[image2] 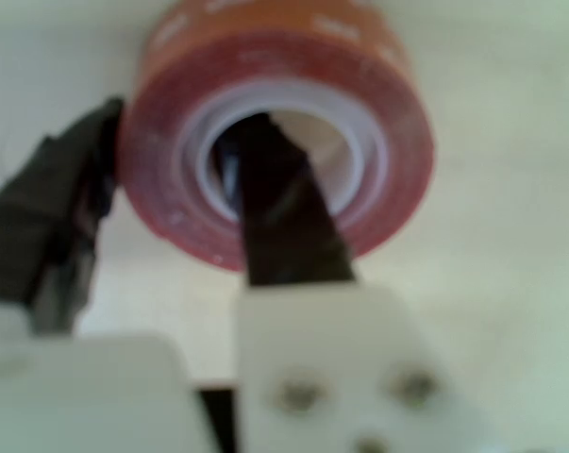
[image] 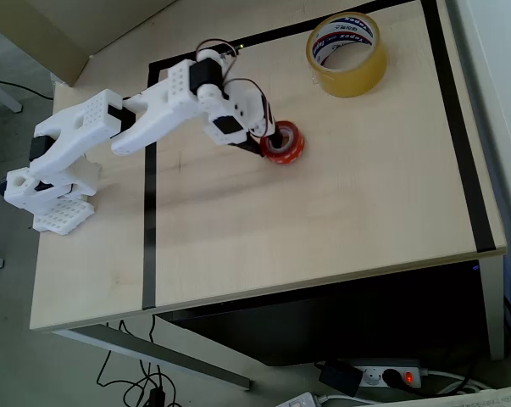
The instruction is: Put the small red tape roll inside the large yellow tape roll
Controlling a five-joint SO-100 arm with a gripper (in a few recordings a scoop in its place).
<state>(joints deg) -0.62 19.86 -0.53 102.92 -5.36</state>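
Observation:
The small red tape roll (image: 286, 144) lies on the wooden table, left of and below the large yellow tape roll (image: 347, 52), which stands at the far right with its printed white core showing. My gripper (image: 270, 141) reaches the red roll from the left. In the wrist view the red roll (image2: 359, 113) has one dark finger (image2: 284, 217) inside its pale core, and the other finger (image2: 62, 217) lies against its outer left wall. My gripper (image2: 175, 132) is shut on that wall.
A black tape line (image: 149, 220) marks a rectangle on the table (image: 323, 229). The table's front edge drops off toward a power strip (image: 391, 375) on the floor. Open wood lies between the two rolls.

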